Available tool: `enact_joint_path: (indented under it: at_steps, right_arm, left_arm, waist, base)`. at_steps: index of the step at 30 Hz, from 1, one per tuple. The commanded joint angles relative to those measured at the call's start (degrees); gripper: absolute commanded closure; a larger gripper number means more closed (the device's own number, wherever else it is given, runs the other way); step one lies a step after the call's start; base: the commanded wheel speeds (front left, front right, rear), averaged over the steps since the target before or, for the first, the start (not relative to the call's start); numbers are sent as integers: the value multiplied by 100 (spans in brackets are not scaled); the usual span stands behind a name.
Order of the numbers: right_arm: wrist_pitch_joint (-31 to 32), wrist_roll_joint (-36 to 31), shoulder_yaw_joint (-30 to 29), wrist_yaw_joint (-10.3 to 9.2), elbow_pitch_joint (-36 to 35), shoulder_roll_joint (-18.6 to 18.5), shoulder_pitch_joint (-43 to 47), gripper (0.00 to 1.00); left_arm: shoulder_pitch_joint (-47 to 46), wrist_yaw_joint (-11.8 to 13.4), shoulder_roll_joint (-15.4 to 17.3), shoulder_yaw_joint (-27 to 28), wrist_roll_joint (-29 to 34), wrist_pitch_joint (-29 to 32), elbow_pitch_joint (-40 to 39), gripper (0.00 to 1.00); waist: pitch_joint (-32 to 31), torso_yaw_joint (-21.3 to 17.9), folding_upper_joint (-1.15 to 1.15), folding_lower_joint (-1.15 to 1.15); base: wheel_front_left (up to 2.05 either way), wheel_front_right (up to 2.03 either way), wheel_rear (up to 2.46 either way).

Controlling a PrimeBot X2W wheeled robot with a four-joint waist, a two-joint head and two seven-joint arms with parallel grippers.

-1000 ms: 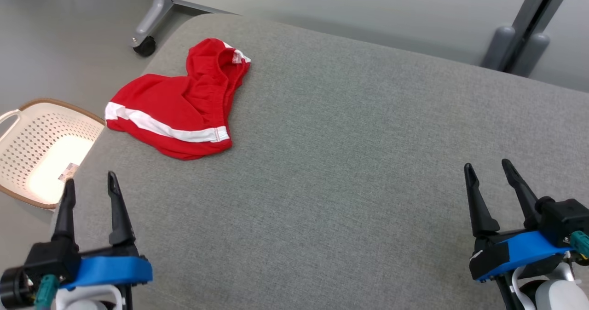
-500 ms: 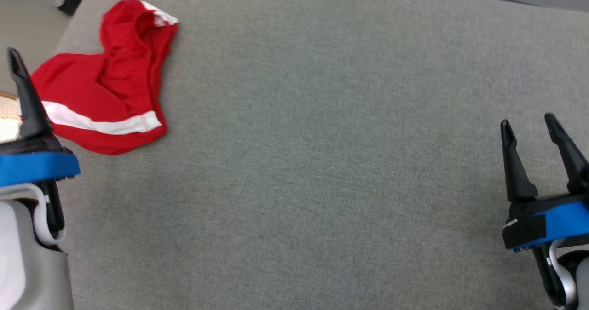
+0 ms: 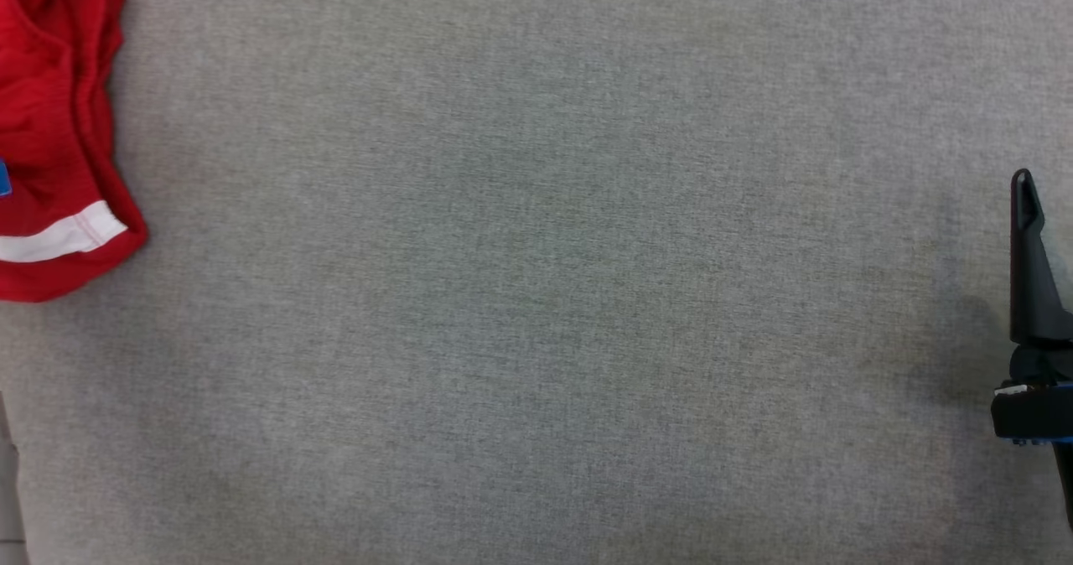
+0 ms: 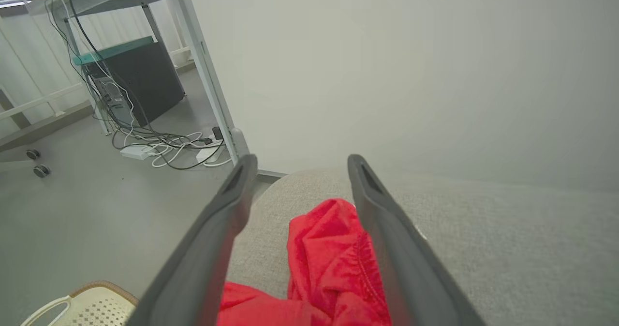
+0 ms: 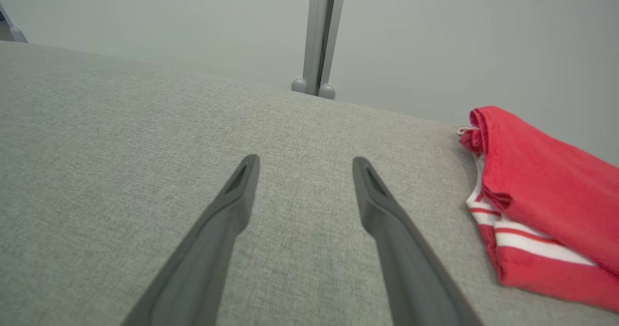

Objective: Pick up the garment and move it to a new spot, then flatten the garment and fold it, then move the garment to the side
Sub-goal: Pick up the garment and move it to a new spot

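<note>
The shorts (image 3: 50,129) lie on the tabletop (image 3: 536,297), at its left side in the head view. The right claw (image 5: 304,162) is far over on the right side, above bare tabletop and well apart from the shorts. The left claw (image 4: 302,159) is close to the shorts, which show between its two fingers. A basket (image 4: 82,306) sits on the floor (image 4: 72,219), left of the tabletop. Farther back, cables (image 4: 164,147) lie on the floor beside a desk leg (image 4: 208,84). A wall (image 4: 411,74) stands behind the tabletop.
</note>
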Motion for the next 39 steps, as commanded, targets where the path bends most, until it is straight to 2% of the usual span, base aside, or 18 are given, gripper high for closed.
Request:
enact_joint_path:
  at_steps: [1,3,8,12,20,21,22,32,39]
  right_arm:
    - [7,-12,-28,1,-75,-5,34,0]
    - [33,-13,-41,1,-140,-1,54,0]
    - [56,-8,-111,1,-241,5,94,0]
    - [57,7,-143,1,-269,0,80,0]
    - [34,43,-74,1,-211,-20,-53,0]
    - [25,49,-66,1,-199,-17,-73,0]
    - [11,57,-61,1,-182,-11,-91,0]
    - [-197,97,51,1,120,144,-147,0]
    - [-455,139,188,1,551,358,-257,0]
  left_arm:
    - [-119,-28,68,-35,-28,104,132,0]
    - [-270,-55,134,-135,-167,419,486,0]
    - [-495,-99,144,-485,-711,1737,1250,0]
    - [-513,-89,242,-925,-1231,2499,1345,0]
    - [-349,-92,441,-1476,-2267,3497,1387,0]
    - [-329,-92,462,-1510,-2358,3559,1413,54]
    - [-308,-92,511,-1547,-2401,3582,1430,100]
    - [-415,-91,997,-1991,-2604,3075,1224,100]
    - [-711,-91,1270,-2402,-2641,2573,836,100]
  waist:
    - [14,-23,0,-1]
    - [60,-67,0,-1]
    - [107,-105,0,-1]
    - [132,-93,0,-1]
    - [134,-106,0,-1]
    - [127,-118,0,-1]
    - [116,-133,0,-1]
    - [-262,-277,0,-1]
    - [-707,-523,0,-1]
  base:
    - [0,0,0]
    - [0,0,0]
    - [0,0,0]
    - [0,0,0]
    - [0,0,0]
    - [0,0,0]
    - [0,0,0]
    - [0,0,0]
    - [0,0,0]
